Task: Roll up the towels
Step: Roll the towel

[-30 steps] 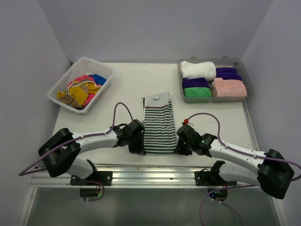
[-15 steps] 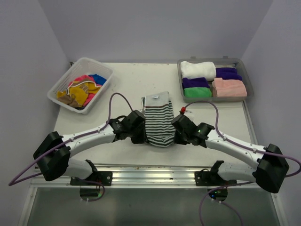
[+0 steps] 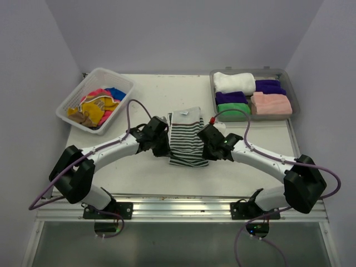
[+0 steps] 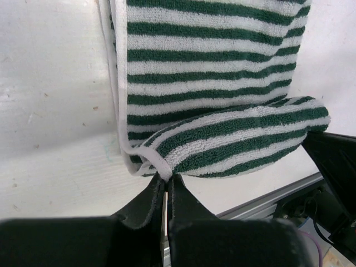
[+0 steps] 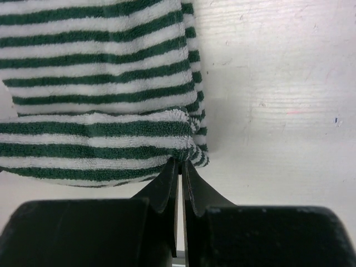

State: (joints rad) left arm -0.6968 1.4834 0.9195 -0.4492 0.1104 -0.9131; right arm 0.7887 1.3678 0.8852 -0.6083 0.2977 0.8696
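Note:
A striped towel (image 3: 186,140) lies lengthwise at the table's middle, its near end folded over onto itself. My left gripper (image 3: 165,149) is shut on the near left corner of the striped towel (image 4: 222,139). My right gripper (image 3: 207,150) is shut on its near right corner (image 5: 100,144). Both hold the folded edge just above the flat part. Loose towels (image 3: 97,107), pink, yellow, blue, lie in the white basket. Rolled towels (image 3: 233,97), white, purple, green, pink, lie in the grey tray.
The white lattice basket (image 3: 69,100) stands at the back left. The grey tray (image 3: 212,93) stands at the back right. Purple walls close in the table on three sides. A metal rail (image 3: 178,199) runs along the near edge.
Both grippers have moved away from the near edge toward the table's middle, carrying the towel's near end up and over its flat part. The visible towel is shorter now.

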